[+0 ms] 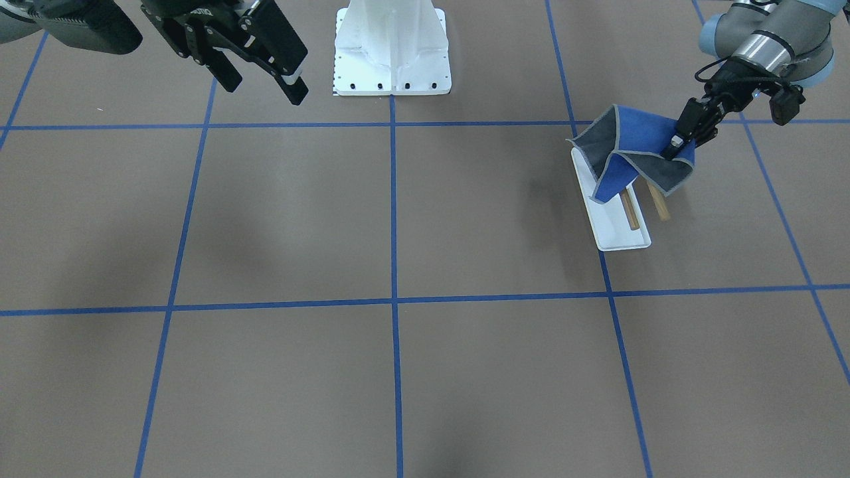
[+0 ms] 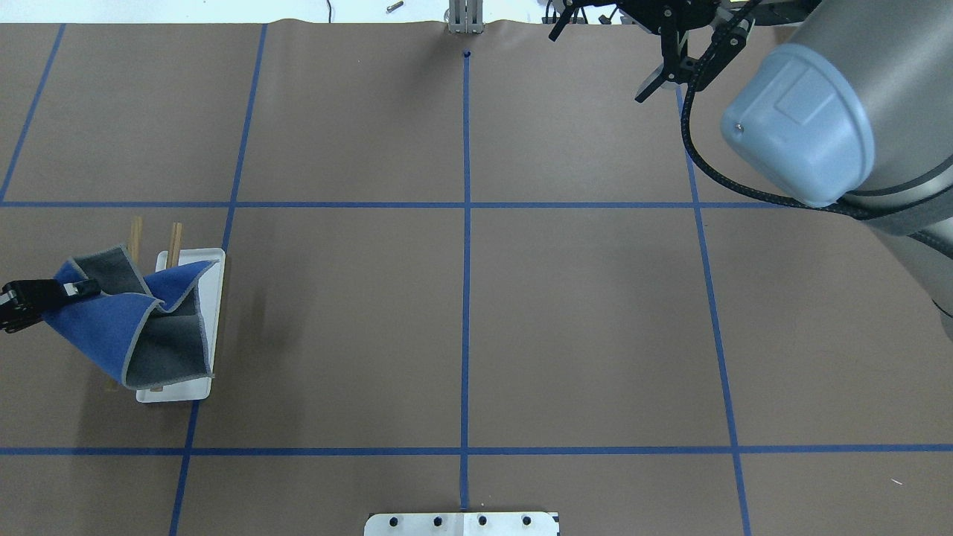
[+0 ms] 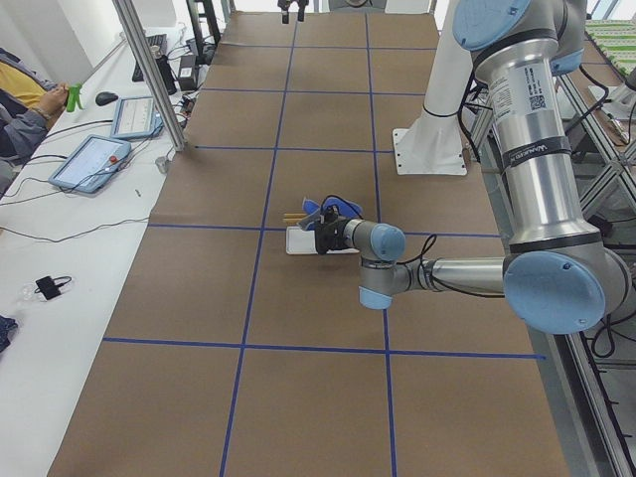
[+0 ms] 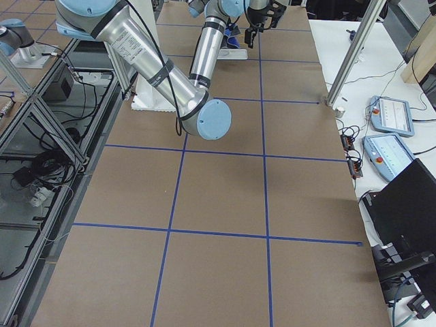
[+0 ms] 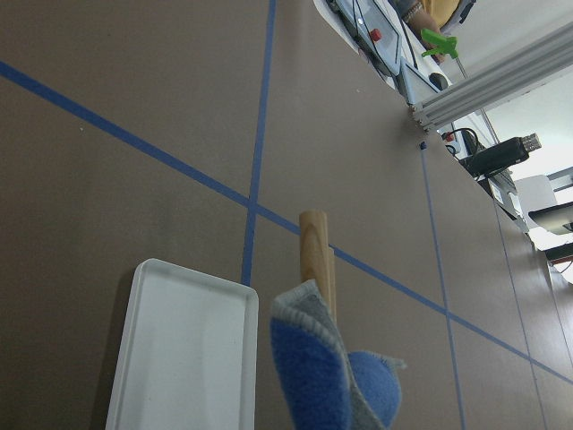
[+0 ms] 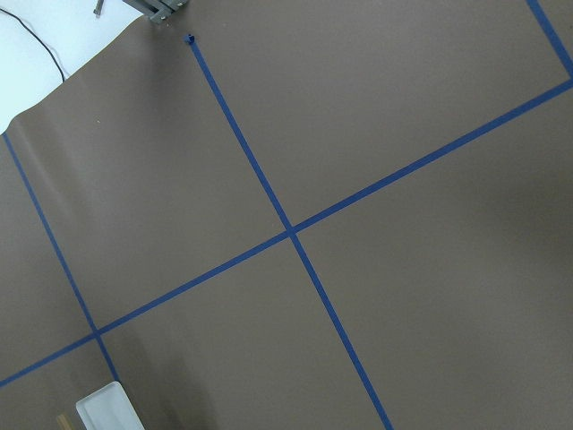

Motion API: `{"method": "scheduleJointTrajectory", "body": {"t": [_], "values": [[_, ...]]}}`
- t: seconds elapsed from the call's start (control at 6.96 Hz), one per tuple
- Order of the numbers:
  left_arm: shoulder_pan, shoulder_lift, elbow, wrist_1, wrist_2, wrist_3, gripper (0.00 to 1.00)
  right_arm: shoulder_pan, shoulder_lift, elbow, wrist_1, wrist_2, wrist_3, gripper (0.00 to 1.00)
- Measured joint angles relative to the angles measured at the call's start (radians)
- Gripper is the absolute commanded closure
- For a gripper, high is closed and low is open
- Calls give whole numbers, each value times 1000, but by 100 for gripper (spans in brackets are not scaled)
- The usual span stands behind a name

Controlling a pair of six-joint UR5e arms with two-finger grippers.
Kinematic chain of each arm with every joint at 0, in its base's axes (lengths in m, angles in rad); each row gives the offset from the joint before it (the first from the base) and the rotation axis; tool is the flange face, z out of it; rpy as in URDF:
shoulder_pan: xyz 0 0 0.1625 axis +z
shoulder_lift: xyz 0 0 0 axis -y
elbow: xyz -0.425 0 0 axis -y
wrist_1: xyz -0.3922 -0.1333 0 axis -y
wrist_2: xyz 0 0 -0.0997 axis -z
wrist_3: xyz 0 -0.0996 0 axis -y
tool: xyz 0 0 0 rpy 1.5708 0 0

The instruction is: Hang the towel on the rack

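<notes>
The towel (image 1: 647,136) is a small square cloth, bright blue on one face and dark grey on the other, with a light grey stitched edge. It lies crumpled in peaked folds over the rack (image 1: 609,229), both colours showing, on my left side of the table (image 1: 398,372). My left pincer (image 1: 673,150) is closed on one raised edge of it and holds that part up above the two wooden bars (image 1: 631,211). My right pincer (image 1: 265,89) hangs well apart, high above the table, its fingers spread wide and holding nothing.

The towel's lower fold hangs over the part of the rack's white tray nearer me; the far part is bare. Whether the cloth touches the tray I cannot tell. The towel hides the wire supports and the near ends of the bars. My left wrist camera catches only one bar end, a large part of the tray and a bunched tip of cloth.
</notes>
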Motion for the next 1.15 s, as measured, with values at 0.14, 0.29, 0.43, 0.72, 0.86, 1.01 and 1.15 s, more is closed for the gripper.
{"method": "scheduleJointTrajectory", "body": {"t": [0.14, 0.29, 0.43, 0.72, 0.86, 1.01, 1.15], "values": [[-4, 1, 6, 1, 1, -5, 3, 0, 0, 0, 0, 0, 0, 0], [-7, 1, 13, 1, 1, -7, 3, 0, 0, 0, -1, 0, 0, 0], [-11, 2, 21, 1, 1, -8, 3, 0, 1, 0, -1, 0, 0, 0], [-42, 13, 36, 1, -5, -7, 3, 0, -1, 5, -1, -1, 0, 0], [-89, 23, 39, 11, -24, -4, 3, 1, -6, 9, -1, -4, 0, 0], [-180, 17, 41, 52, -87, 11, 3, 5, -25, 20, -1, -7, -14, 0], [-320, -19, 41, 147, -205, 70, 3, 18, -76, 48, -1, -15, -67, 0]]}}
